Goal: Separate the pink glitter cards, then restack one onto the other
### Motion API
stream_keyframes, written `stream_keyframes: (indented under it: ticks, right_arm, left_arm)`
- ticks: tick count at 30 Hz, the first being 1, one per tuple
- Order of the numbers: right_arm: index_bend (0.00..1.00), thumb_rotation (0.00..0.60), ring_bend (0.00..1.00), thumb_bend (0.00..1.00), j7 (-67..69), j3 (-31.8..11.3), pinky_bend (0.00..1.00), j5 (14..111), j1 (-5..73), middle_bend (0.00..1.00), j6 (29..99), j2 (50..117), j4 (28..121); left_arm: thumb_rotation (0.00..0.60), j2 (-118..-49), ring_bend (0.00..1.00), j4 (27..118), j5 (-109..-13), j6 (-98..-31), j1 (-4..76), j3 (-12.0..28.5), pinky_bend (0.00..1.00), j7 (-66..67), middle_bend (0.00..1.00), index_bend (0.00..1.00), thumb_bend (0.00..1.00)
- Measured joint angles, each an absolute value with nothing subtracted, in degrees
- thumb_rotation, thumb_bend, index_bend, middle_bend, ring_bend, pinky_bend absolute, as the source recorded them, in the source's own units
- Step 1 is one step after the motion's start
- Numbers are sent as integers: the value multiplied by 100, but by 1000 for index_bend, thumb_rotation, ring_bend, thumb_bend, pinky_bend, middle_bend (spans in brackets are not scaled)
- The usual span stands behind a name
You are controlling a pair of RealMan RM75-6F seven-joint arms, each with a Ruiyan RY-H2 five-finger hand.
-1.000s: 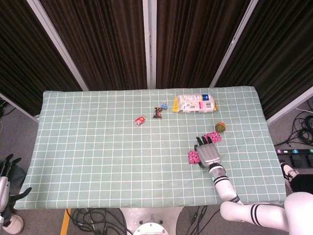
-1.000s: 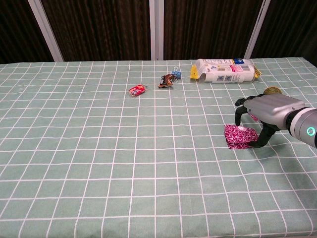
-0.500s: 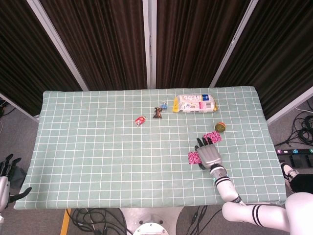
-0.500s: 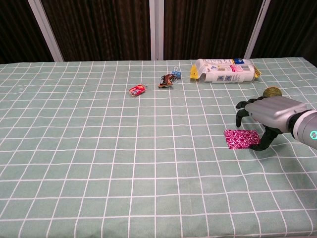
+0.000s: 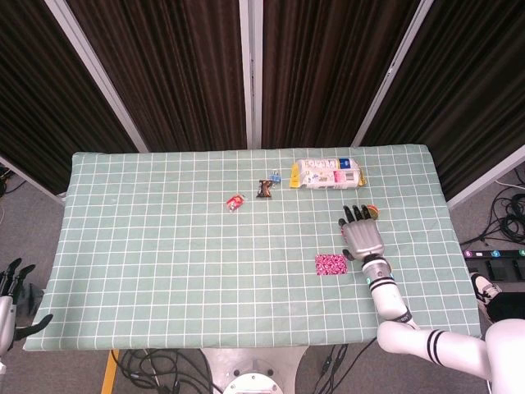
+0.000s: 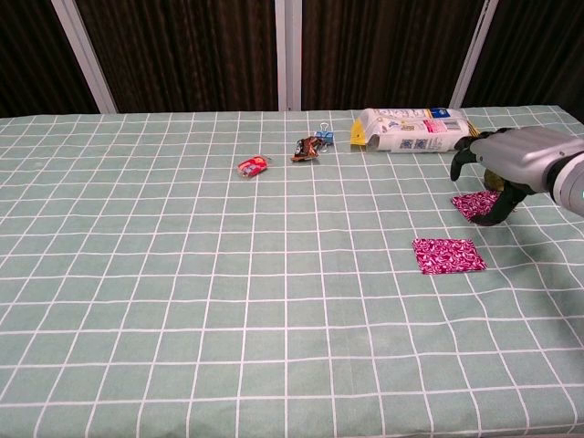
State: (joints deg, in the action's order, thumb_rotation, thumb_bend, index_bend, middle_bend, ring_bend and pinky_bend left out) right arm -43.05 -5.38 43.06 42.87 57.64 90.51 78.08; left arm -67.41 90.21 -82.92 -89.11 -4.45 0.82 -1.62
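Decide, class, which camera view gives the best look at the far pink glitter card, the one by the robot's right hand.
The chest view: the far pink glitter card shows flat on the cloth, partly covered by the right hand. The head view hides that card under the same hand; only the near pink glitter card shows there.

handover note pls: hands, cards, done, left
Right robot hand: over the far card, fingers curled down, holds nothing visible; contact unclear.
Left robot hand: off the table's left edge, idle; open.
Near card: flat on the cloth, apart from the far card.
Done: cards separated.
Left: pick one card and stack it on the other.
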Motion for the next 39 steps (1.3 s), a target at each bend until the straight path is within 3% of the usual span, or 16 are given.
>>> stream_keyframes:
  ticks: [16, 39]
  right_arm:
    - [266, 518, 0, 176, -4605, -525, 0, 4203, 4644, 31, 4941, 9837, 5975]
    - [272, 522, 0, 174, -4660, -435, 0, 4460, 4490, 31, 4784, 10004, 5576]
  left_arm:
    - [600, -6653, 133, 9153, -8259, -8885, -457, 71, 137, -90, 154, 197, 57]
    - [600, -6611, 133, 9160, -8304, -8847, -471, 24, 137, -275, 154, 197, 57]
